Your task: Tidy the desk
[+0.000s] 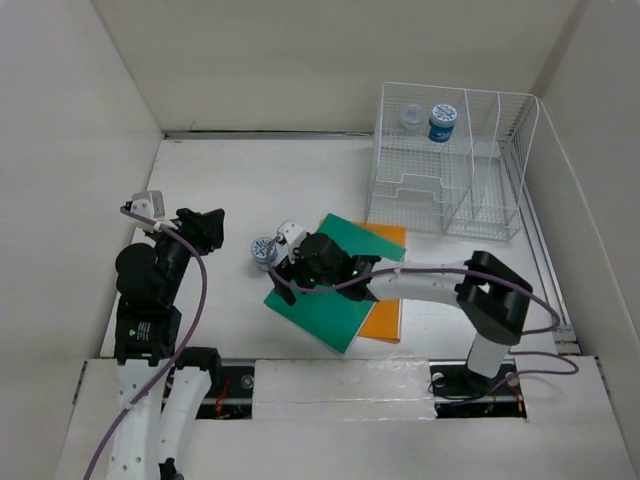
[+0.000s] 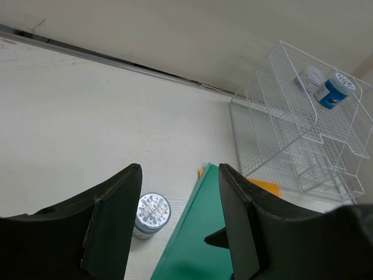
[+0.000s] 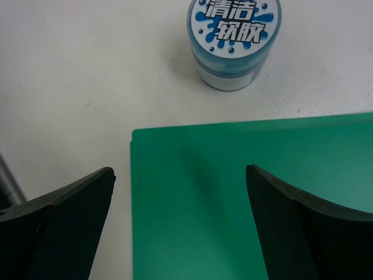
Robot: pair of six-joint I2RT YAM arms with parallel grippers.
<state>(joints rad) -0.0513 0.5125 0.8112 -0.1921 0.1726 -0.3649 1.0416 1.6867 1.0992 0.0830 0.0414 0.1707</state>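
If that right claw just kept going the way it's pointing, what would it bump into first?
Probably the green book, whose corner lies between the fingers of the open right claw. The small blue-lidded jar stands just beyond it; depth is hard to judge.

Bright, diffuse light is washing the desk (image 1: 250, 190) evenly. Shadows are falling faint, soft-edged. Nearest foreground in wrist views is blurring slightly.

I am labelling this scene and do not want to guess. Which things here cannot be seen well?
- Orange folder: top view, mostly covered by the green folder.
- Pale jar in the wire rack: top and left wrist views, too small, label unreadable.
- Loose jar on the desk: right wrist view, lid cut by the upper edge.
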